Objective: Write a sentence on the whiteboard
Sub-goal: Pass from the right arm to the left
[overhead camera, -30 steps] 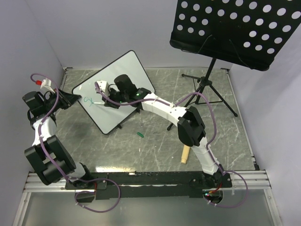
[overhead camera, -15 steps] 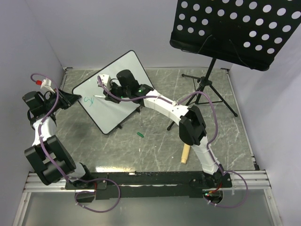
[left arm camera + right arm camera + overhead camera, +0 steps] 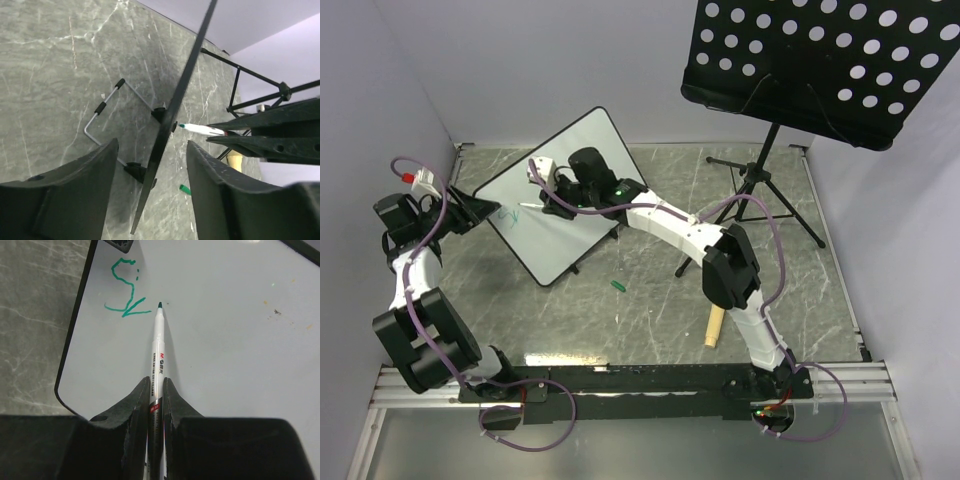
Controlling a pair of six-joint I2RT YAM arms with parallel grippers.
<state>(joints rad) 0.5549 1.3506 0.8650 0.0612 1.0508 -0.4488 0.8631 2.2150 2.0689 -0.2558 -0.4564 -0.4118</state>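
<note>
**Board** [image 3: 548, 248]: propped at a tilt, far-left of table [image 3: 650, 300].

**Sentence** [image 3: 123, 315]: only the first green marks so far, close to board's short edge. Most of it is not yet written, we judge.

**R claw** [image 3: 156, 382]: closed on pen [image 3: 158, 347]. Pen's long axis runs straight out from the claw. Tip sits just right of the last stroke (touching or a hair off, we can't tell).

**L claw** [image 3: 152, 145]: jaws apart, astride board's edge w/ a gap on both sides, gripping nothing.

**Key relation:** blank board for the next letters lies right of the tip in the R wrist view, along board's long edge. R arm is nearer and has the pen. We reckon the next stroke calls for a sideways shift that way. W/ L claw not clamping, board could slide under pen pressure.
</note>
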